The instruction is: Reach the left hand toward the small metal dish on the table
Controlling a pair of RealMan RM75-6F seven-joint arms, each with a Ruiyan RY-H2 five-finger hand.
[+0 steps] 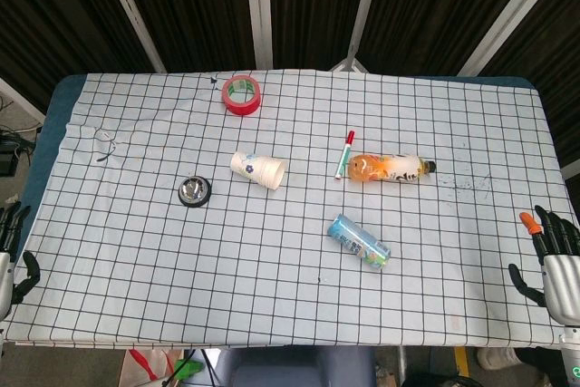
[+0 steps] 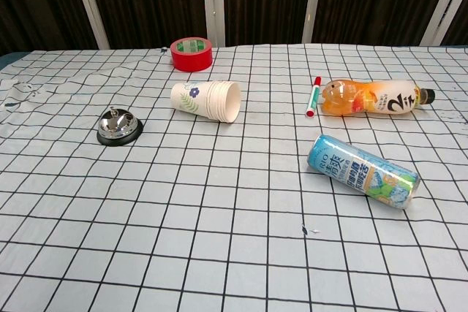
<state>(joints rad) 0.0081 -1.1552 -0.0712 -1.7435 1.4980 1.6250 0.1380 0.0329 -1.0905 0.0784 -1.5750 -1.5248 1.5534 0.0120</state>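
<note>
The small metal dish (image 1: 194, 191) is a shiny round dome on a black base, resting on the checked cloth left of centre; in the chest view the dish (image 2: 119, 126) shows a small knob on top. My left hand (image 1: 11, 251) hangs at the table's near left edge, fingers apart and holding nothing, well left of and nearer than the dish. At the near right edge my right hand (image 1: 555, 260) is also empty with fingers spread. Neither hand shows in the chest view.
A stack of paper cups (image 1: 258, 170) lies on its side just right of the dish. A red tape roll (image 1: 242, 94) sits at the back. A marker (image 1: 345, 153), an orange drink bottle (image 1: 391, 169) and a blue can (image 1: 359, 240) lie to the right.
</note>
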